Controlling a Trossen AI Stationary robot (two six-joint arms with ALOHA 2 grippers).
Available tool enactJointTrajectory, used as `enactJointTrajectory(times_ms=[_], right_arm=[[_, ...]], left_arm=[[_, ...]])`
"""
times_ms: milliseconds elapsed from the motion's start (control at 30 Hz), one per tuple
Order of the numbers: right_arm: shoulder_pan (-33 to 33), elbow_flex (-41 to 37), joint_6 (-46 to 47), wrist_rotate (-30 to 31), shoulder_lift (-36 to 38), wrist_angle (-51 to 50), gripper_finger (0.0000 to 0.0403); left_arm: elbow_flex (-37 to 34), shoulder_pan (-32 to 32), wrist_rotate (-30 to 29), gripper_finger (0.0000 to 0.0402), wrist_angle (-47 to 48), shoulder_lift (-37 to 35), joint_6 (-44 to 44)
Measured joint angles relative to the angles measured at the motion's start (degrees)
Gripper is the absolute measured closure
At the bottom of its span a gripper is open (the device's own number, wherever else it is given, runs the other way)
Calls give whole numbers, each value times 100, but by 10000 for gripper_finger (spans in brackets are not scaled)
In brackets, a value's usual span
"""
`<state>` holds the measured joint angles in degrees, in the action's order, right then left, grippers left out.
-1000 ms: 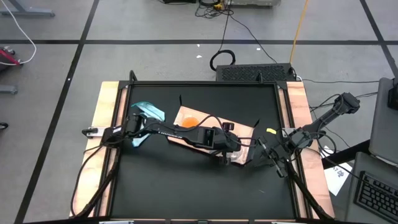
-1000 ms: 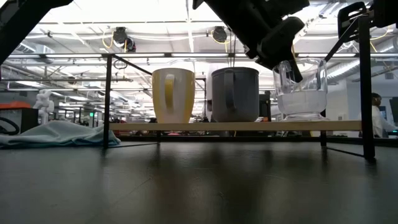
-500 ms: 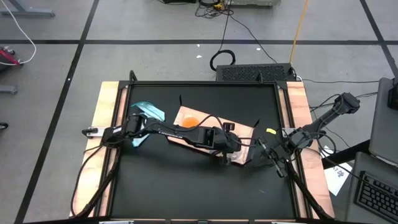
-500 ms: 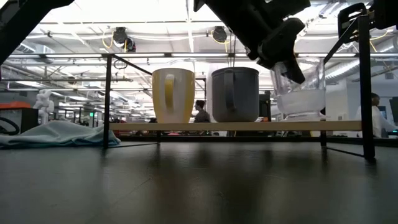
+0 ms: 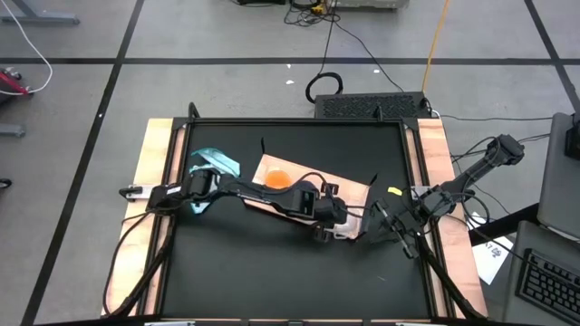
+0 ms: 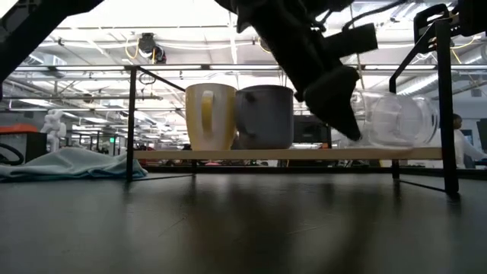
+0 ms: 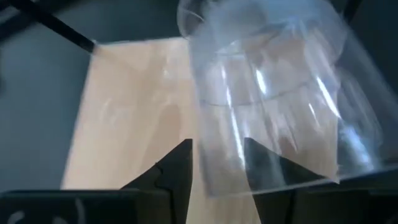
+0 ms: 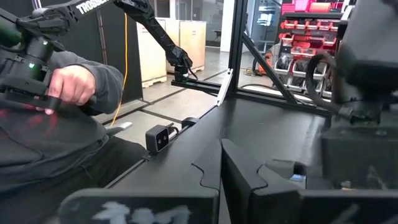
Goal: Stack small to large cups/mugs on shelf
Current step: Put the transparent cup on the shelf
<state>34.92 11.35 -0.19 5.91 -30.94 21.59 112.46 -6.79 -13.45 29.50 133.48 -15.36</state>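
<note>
On the light-wood shelf (image 6: 228, 154) stand the orange mug (image 6: 211, 116) and, right beside it, the blue-grey mug (image 6: 264, 116). The clear cup (image 6: 396, 120) lies tipped on its side at the shelf's right end. My left gripper (image 7: 217, 165) is open at that cup, coming down from above left in the low view (image 6: 346, 122). The cup's wall (image 7: 211, 124) stands between the two fingers. My right gripper (image 5: 379, 226) waits shut just right of the shelf (image 5: 358, 195), near the table's right edge. My left gripper has one finger (image 7: 177, 165) outside the clear cup's wall and the other finger (image 7: 264, 165) showing through the glass. Whether either finger touches the glass, I cannot tell. The cup lies with its side on the shelf.
A teal cloth (image 5: 216, 166) lies at the table's left, beyond the shelf's end. Dark bracket posts (image 6: 131, 122) (image 6: 445, 99) rise at both ends of the shelf. A person's hand (image 8: 68, 87) holding controls shows beyond the table in the right wrist view.
My left gripper has opened and moved down and toward the table's left. The clear cup, upright on the shelf a second ago, has tipped onto its side. The blue-grey mug has slid left along the shelf, up to the orange mug.
</note>
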Motion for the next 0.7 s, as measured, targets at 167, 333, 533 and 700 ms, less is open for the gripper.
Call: enactJointTrajectory(times_ms=[167,333,533,700], right_arm=[[0,0,-8,0,2,10,403],[0,0,-17,0,2,-5,403],[-1,0,-22,0,2,-5,403],[0,0,-22,0,2,-5,403]], left_arm=[[28,-2,-158,265,-121,-46,-47],[28,-54,-153,265,-216,-44,-94],[31,-63,-121,266,-230,-47,-86],[33,-63,-116,299,-230,-47,-89]])
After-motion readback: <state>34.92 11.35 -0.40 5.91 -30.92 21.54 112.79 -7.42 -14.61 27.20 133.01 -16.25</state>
